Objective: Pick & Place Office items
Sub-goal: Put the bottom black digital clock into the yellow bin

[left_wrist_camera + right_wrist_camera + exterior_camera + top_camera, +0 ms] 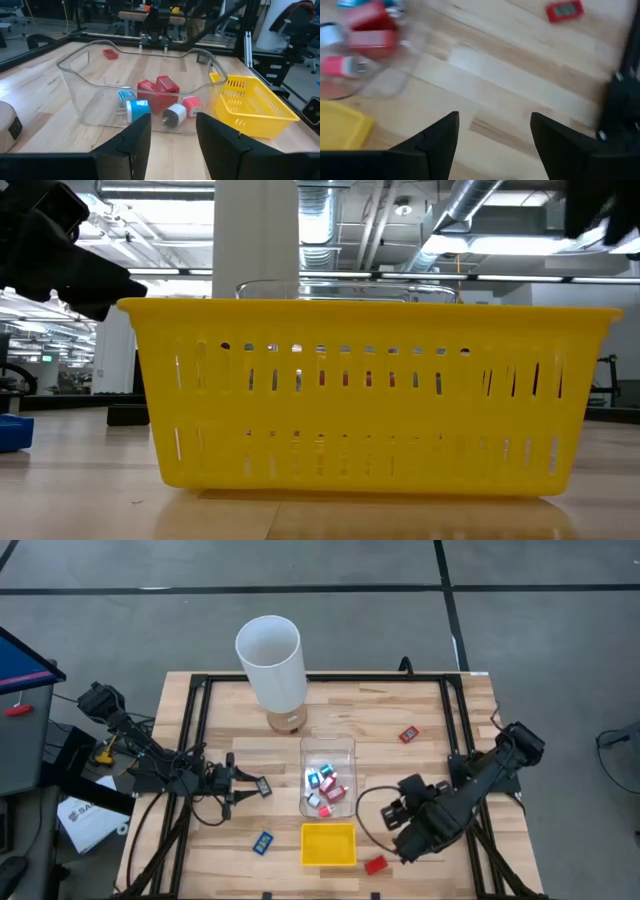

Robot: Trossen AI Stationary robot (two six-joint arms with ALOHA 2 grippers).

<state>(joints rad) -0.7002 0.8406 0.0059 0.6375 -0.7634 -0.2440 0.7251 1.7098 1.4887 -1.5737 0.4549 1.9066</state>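
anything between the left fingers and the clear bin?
A small dark piece. High view shows it on the wood between the left gripper and the clear bin.

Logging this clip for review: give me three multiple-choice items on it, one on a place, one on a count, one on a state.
1. Where does the yellow tray sit?
A. just in front of the clear bin
B. beside the white cylinder
C. inside the bin

2. How many red pieces lie loose on the table?
A. none
B. two
C. five

3. The left gripper fingers are:
A. shut on a blue piece
B. apart, holding nothing
C. inside the tray

Key: 1 A, high view; 2 B, one right of the bin, one by the tray; 3 B, left wrist view.
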